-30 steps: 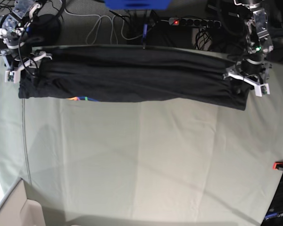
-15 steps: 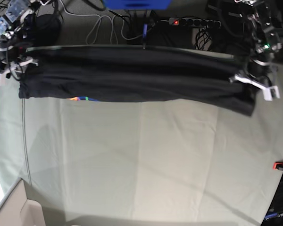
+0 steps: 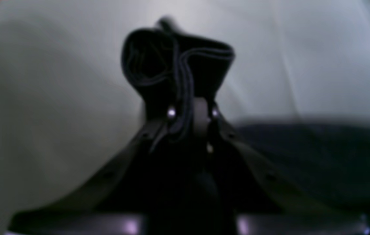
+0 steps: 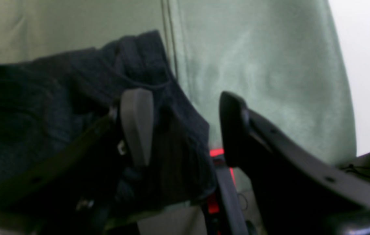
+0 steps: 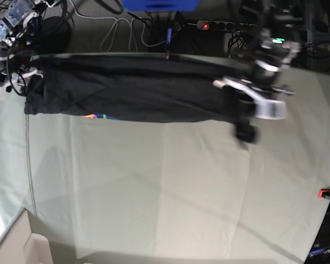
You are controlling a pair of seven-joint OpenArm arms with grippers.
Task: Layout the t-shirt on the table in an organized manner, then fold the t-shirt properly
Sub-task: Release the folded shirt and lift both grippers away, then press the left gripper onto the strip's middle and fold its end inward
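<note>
**Dark shirt pinched at one end, the other end free between wide jaws**

At the far left of the base view, the right gripper (image 5: pixel 4 82) sits at the table's far-left edge, by the left end of the large charcoal-black cotton t-shirt (image 5: pixel 132 91). In the right wrist view its two fingers stand wide apart: one grey pad (image 4: pixel 136 125) lies against the dark cloth (image 4: pixel 57 107), the other black finger is clear of it over the pale cloth, so nothing is clamped there. A red-orange clamp (image 4: pixel 219 176) shows between the fingers at the table's edge.

The shirt lies as a long, narrow, bunched band along the far side of the wide table covered in pale grey-green cloth (image 5: pixel 170 187). A small strip of rainbow-coloured graphic (image 5: pixel 96 116) peeks out under its near edge, toward the left. No lettering on it can be read.

Toward the right, the left gripper (image 5: pixel 247 107) is blurred in the base view. In the left wrist view its jaws are drawn narrow on a gathered wad of the shirt's hem (image 3: pixel 178 71), stitched edges bunched above the fingertips, with the table cloth behind.

Beyond the far edge are a black power strip with a lit red switch (image 5: pixel 225 25) and loose cables; no brand or label is legible. Another red-orange clamp (image 5: pixel 329 193) sits at the right edge.
</note>
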